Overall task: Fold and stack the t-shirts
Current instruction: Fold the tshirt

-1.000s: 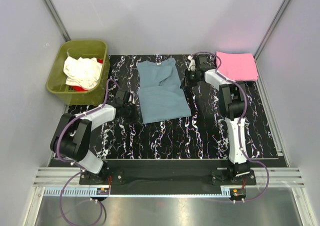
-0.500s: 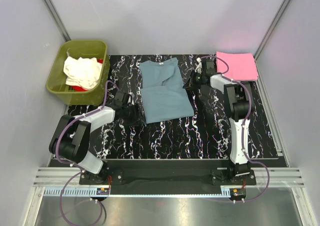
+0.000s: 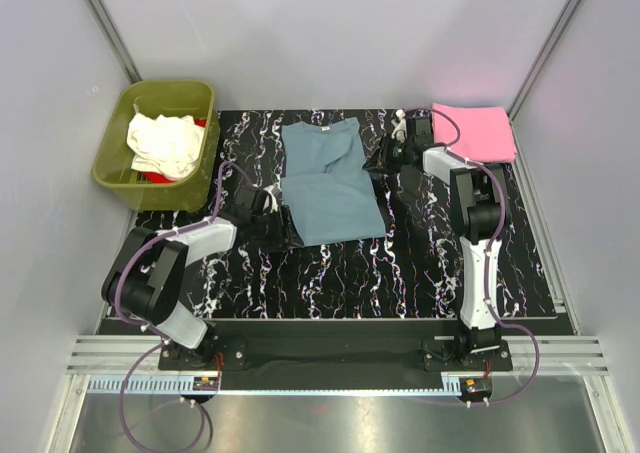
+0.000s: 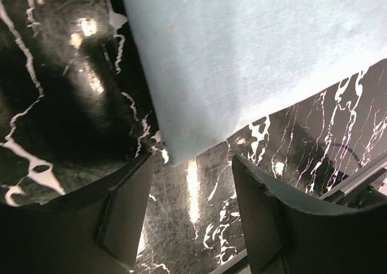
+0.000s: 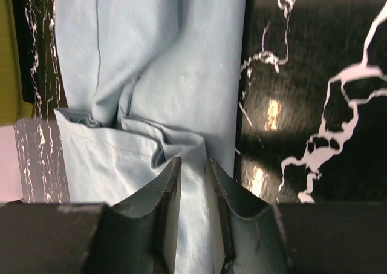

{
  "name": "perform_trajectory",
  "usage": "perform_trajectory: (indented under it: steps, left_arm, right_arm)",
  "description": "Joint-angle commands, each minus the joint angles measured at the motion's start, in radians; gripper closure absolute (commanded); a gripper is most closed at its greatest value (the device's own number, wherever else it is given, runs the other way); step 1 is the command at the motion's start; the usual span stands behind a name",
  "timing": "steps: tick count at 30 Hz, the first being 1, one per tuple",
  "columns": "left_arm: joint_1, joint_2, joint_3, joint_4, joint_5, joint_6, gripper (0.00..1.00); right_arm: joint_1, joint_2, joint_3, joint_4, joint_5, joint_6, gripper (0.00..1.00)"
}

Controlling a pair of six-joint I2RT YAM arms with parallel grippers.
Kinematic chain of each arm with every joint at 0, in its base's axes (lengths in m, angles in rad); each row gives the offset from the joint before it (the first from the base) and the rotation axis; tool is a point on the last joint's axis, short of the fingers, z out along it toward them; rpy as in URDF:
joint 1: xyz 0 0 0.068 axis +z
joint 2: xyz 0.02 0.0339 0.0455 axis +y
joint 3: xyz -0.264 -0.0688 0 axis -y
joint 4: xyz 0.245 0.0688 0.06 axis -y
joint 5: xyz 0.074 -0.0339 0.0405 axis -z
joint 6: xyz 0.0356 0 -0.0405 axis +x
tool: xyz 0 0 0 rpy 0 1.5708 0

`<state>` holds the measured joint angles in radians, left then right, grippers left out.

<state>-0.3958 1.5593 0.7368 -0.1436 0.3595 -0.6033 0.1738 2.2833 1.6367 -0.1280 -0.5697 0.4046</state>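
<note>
A large blue-grey t-shirt (image 3: 325,178) lies partly folded on the black marbled table (image 3: 400,273). My left gripper (image 3: 272,211) sits at its near left corner. In the left wrist view the jaws (image 4: 190,210) are open and the shirt's corner (image 4: 181,147) lies just ahead of them, untouched. My right gripper (image 3: 388,155) is at the shirt's far right edge. Its jaws (image 5: 193,162) stand slightly open with a fold of the blue-grey shirt (image 5: 151,74) running between them. A folded pink t-shirt (image 3: 475,131) lies at the back right. A white t-shirt (image 3: 162,141) and a red one (image 3: 152,177) are in the tub.
The olive-green tub (image 3: 120,168) stands on the table's back left corner. Grey walls close in on the left, back and right. Bare table surface stretches along the front, between the shirt and the arm bases.
Both grippers have opened, and the left has let go of the shirt's corner. Both arms and the blue-grey shirt have shifted a little to the right.
</note>
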Motion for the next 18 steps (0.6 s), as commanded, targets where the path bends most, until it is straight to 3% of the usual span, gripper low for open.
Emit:
perform_trajectory:
  steps: [1,7,14,18]
  left_arm:
    - [-0.011,0.022,0.001,0.036,-0.020,0.013,0.40]
    - [-0.017,0.047,0.010,0.036,-0.017,0.011,0.44]
    - [-0.032,0.041,0.018,0.015,-0.031,0.008,0.45]
    - [-0.034,0.022,0.010,0.007,-0.045,0.005,0.45]
  right_arm:
    - [-0.010,0.025,0.066,-0.012,-0.024,-0.027,0.71]
    - [-0.008,0.056,0.095,-0.035,-0.027,-0.047,0.73]
    - [-0.008,0.071,0.114,-0.062,-0.019,-0.075,0.64]
    - [-0.010,0.076,0.121,-0.078,-0.028,-0.089,0.64]
